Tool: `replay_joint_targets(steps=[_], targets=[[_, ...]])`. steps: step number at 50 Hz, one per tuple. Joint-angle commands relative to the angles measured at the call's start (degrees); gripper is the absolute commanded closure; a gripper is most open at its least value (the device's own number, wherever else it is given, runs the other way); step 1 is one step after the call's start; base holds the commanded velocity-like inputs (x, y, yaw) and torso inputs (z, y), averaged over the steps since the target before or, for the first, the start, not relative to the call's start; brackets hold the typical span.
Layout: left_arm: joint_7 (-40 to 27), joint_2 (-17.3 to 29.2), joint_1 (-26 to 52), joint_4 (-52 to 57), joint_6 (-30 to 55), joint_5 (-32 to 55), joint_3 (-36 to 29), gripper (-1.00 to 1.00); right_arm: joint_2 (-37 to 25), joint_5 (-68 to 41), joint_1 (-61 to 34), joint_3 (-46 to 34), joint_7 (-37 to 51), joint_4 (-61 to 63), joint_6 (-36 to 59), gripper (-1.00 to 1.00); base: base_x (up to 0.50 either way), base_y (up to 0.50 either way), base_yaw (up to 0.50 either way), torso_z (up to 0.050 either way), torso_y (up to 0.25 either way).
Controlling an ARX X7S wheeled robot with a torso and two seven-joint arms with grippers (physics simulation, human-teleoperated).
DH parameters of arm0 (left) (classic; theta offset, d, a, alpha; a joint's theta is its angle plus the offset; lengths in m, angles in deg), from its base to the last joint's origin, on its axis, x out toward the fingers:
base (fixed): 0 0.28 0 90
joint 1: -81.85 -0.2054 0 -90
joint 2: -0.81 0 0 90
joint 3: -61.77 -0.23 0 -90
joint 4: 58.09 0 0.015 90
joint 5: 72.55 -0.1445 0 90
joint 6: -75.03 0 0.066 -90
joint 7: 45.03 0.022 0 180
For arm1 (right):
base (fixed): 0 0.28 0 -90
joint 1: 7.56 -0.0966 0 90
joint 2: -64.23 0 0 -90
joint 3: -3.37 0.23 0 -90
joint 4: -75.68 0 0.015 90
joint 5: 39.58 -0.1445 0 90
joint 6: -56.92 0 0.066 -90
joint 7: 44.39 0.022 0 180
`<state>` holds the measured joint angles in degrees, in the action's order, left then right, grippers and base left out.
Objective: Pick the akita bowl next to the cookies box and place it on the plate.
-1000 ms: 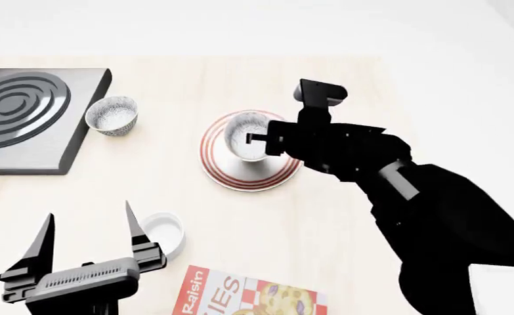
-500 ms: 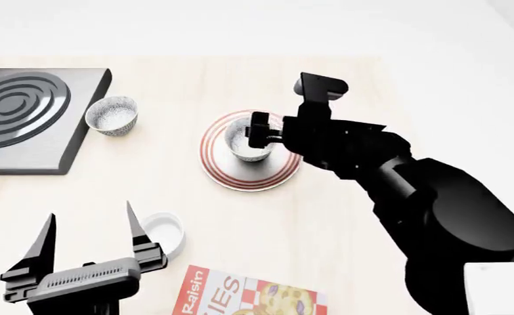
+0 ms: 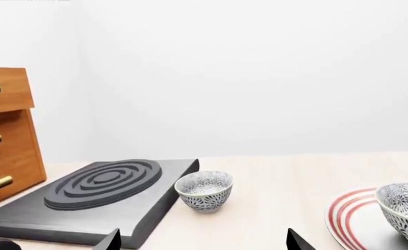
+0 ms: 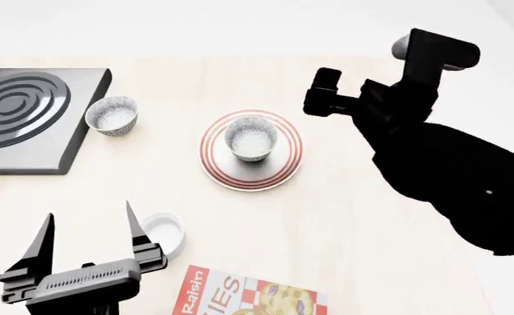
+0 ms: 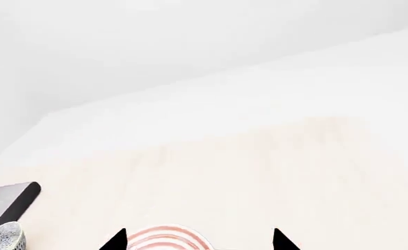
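Head view: we see a pale wooden table (image 4: 344, 216) against white walls. The speckled grey-and-white akita bowl (image 4: 251, 138) sits centred on the red-ringed white plate (image 4: 217, 172). Our right tool (image 4: 327, 98) hangs apart from it, prongs spread; our left tool (image 4: 86, 226) is likewise spread.

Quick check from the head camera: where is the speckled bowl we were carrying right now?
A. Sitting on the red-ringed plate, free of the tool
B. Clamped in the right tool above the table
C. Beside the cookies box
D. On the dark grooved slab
A: the speckled bowl sits in the middle of the plate, and the right tool is off to one side, holding nothing.
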<state>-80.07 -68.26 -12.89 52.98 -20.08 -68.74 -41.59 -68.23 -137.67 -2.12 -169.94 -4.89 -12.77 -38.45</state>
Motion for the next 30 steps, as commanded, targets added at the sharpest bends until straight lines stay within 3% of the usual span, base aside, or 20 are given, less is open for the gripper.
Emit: replay_joint_targets(steps=[1,8,10,25,30], targets=[[0.38,-0.89,-0.25,0.63,0.02,-1.37,1.29,-1.00,-19.44,17.79,11.17,3.06,12.30,24.97,-18.41,-1.00,0.00,0.00,0.00,0.000,0.000],[0.13,-0.86,-0.28,1.11,0.27,-1.80,1.04,-1.00,-24.04,30.65,20.74,1.49,15.00,28.07,-28.72,-1.00,0.00,0.00,0.00,0.000,0.000],[0.03,-0.80,-0.25,1.25,0.34,-1.95,1.06,-1.00,-24.63,37.70,26.35,1.47,16.89,27.17,-36.82,-1.00,0.00,0.00,0.00,0.000,0.000],[-1.38,-0.08,-0.08,2.67,0.93,-2.01,2.99,-1.00,-24.00,62.90,40.01,4.49,29.48,17.75,-51.67,-1.00,0.00,0.00,0.00,0.000,0.000],[-1.96,0.15,-0.01,2.50,0.53,-2.15,3.78,-1.00,-22.46,67.00,42.13,6.13,32.75,14.53,-51.41,-1.00,0.00,0.00,0.00,0.000,0.000]])
